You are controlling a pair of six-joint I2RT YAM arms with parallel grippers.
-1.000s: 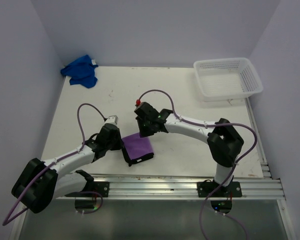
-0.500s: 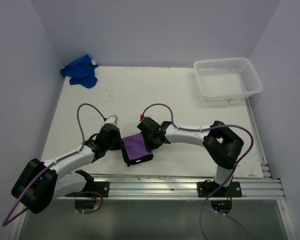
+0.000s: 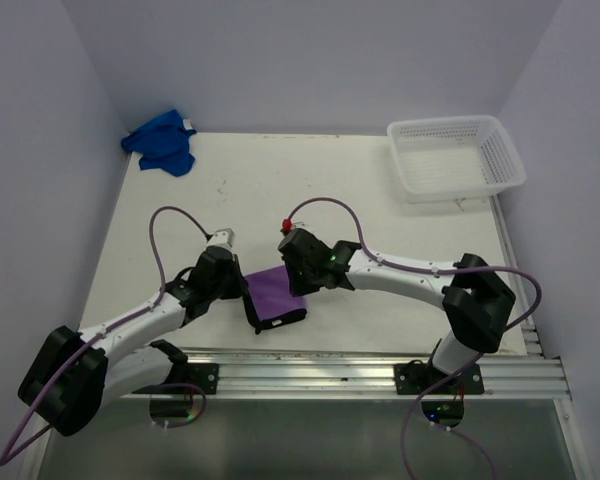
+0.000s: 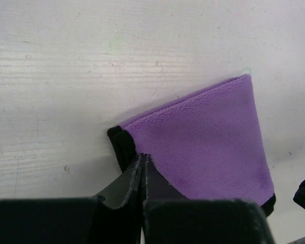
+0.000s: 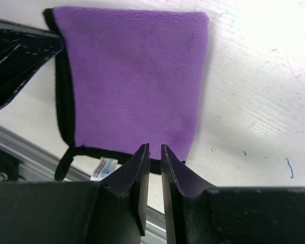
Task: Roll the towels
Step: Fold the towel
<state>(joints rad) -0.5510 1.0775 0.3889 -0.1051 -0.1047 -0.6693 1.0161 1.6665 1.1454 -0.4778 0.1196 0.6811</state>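
Two towels are taken in together only by the top view. The purple towel (image 3: 273,292) is laid flat on the table (image 3: 380,220) between the two claws. The blue towel (image 3: 160,143) is seen crumpled far beyond the left claw (image 4: 143,158), at the table's far corner. The white basket (image 3: 457,155) is set well beyond the right claw (image 5: 155,148), at the opposite far corner.

What is hidden from above is given by the left wrist view. The left claw's fingers are pressed together, with the tips set at the purple towel's nearest edge, just beside a black-hemmed corner. Whether cloth is caught between them cannot be told. The purple face is spread ahead and to the right of the tips, and bare table is seen to their left.

In the right wrist view the right claw is held slightly spread, with a narrow slit between the fingers and nothing seen in it. Its tips are placed over the black hem nearest to them; contact cannot be judged. Here are a white label (image 5: 108,165) and a black loop (image 5: 66,158) shown on that hem, left of the tips, beside the metal rail (image 5: 20,145).
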